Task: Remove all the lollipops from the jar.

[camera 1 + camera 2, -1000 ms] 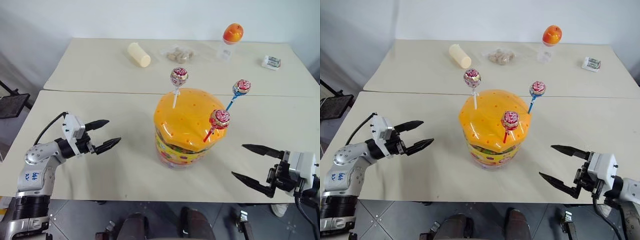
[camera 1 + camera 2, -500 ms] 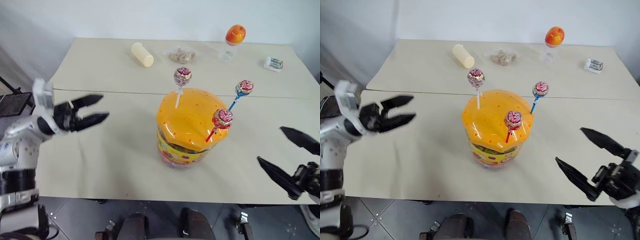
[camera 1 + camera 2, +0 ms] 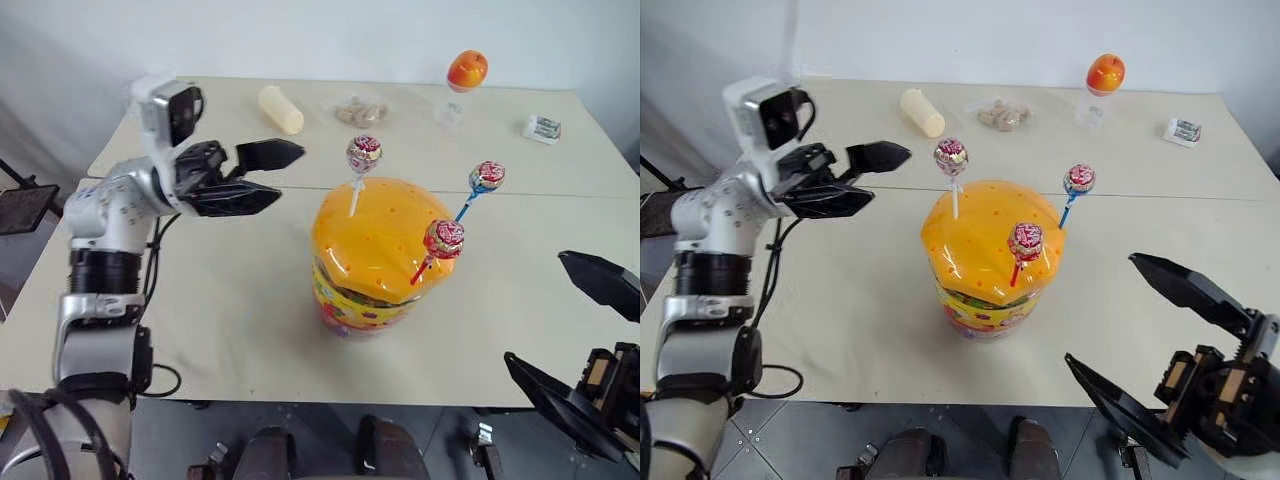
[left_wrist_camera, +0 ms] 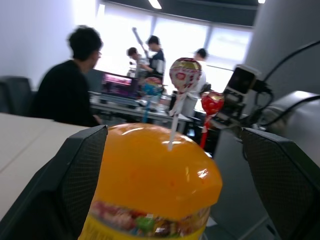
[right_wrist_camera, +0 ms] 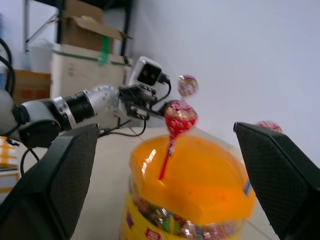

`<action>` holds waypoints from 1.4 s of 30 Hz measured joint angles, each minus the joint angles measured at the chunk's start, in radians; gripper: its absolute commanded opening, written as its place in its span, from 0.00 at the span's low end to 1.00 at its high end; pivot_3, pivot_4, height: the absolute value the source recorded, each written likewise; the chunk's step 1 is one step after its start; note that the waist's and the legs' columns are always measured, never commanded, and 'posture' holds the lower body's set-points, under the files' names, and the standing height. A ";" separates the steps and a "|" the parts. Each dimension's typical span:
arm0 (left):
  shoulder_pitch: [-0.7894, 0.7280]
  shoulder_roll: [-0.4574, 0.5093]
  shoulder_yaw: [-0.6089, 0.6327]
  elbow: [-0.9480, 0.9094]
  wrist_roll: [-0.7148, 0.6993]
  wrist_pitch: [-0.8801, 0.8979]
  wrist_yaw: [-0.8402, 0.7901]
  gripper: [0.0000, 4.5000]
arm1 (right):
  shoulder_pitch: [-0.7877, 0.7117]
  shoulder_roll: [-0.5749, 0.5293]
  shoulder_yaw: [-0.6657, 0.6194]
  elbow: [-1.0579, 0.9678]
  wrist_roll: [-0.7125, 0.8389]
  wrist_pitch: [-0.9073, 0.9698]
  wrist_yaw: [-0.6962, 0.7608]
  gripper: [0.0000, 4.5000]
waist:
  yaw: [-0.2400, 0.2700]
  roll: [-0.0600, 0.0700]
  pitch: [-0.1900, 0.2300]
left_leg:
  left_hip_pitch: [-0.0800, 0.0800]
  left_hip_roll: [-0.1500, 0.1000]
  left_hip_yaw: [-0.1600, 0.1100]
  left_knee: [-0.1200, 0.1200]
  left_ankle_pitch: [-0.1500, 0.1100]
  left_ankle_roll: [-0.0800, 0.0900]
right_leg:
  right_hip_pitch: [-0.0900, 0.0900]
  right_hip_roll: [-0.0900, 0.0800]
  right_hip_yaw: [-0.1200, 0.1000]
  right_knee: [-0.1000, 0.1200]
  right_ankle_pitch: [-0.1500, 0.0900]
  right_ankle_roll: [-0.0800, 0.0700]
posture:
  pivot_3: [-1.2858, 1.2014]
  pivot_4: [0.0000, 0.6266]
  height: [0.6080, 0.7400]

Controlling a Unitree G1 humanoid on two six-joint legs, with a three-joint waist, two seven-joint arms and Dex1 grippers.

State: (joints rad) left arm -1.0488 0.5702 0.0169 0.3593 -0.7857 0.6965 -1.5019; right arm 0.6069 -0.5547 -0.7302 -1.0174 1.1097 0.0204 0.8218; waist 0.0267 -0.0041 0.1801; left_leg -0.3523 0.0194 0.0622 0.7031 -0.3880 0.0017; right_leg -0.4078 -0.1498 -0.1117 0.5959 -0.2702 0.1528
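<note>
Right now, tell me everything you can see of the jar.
The jar is a squat clear plastic tub with a glossy orange domed top dotted with small holes and a yellow, colourful label band round its lower wall. Wrapped sweets show through the wall. It stands upright on the near table. Three lollipops stick up from the dome: white stick, blue stick, red stick. Neither pincer touches it.
</note>
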 measured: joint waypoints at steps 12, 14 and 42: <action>-0.038 -0.059 -0.057 0.002 0.010 -0.069 0.000 0.66 | 0.083 0.038 0.031 0.000 -0.128 -0.140 -0.076 1.00 | 0.000 0.000 0.000 | 0.000 0.000 0.001 0.001 0.000 0.000 | 0.000 0.000 0.001 0.000 0.000 0.000 | 0.52 0.24 1.00; -0.038 -0.072 -0.062 0.002 0.027 -0.109 0.000 0.52 | 0.093 0.037 0.052 0.000 -0.143 -0.161 -0.089 1.00 | 0.001 0.000 0.000 | 0.000 0.000 0.001 0.001 0.000 0.001 | 0.000 0.000 0.001 -0.001 0.000 0.000 | 0.52 0.24 1.00; -0.006 -0.142 -0.030 -0.050 0.006 -0.077 0.005 0.00 | 0.144 -0.012 0.176 0.003 -0.172 -0.244 -0.154 1.00 | -0.001 0.000 0.000 | 0.000 0.000 0.001 0.002 -0.001 0.001 | 0.000 0.000 0.001 -0.001 0.000 0.000 | 0.52 0.24 1.00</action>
State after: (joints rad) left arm -1.0549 0.4283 -0.0131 0.3096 -0.7796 0.6195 -1.4973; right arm 0.7507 -0.5669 -0.5545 -1.0148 0.9373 -0.2239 0.6679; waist 0.0260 -0.0040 0.1800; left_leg -0.3528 0.0197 0.0627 0.7049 -0.3888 0.0031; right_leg -0.4079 -0.1498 -0.1105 0.5953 -0.2702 0.1528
